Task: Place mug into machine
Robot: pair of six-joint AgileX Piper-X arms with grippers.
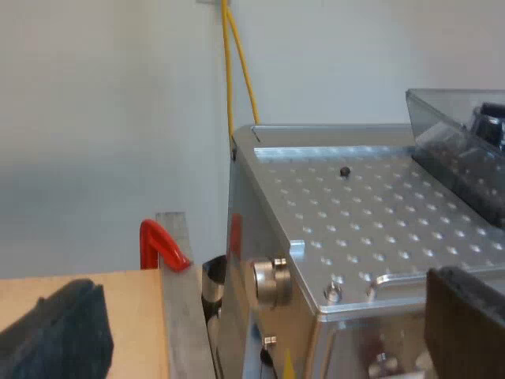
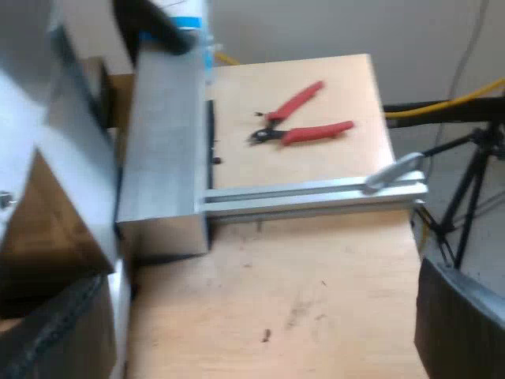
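The espresso machine [image 1: 355, 229] stands close under my left gripper [image 1: 260, 324], its perforated steel top and a round knob [image 1: 272, 281] on its side in sight. The clear bean hopper [image 1: 465, 150] rises from the top. My left gripper is open, its two dark fingers [image 1: 55, 335] spread on either side of the machine's upper corner with nothing held. In the right wrist view my right gripper [image 2: 256, 320] is open above the bare wooden tabletop [image 2: 300, 292], beside the machine's steel side [image 2: 162, 150], and holds nothing.
Red-handled pliers [image 2: 304, 122] lie on the wood beyond an aluminium rail [image 2: 316, 197]. A black tripod [image 2: 465, 189] stands past the table's edge. A red curved piece [image 1: 162, 245] sits at a grey rail [image 1: 185, 300] beside the machine.
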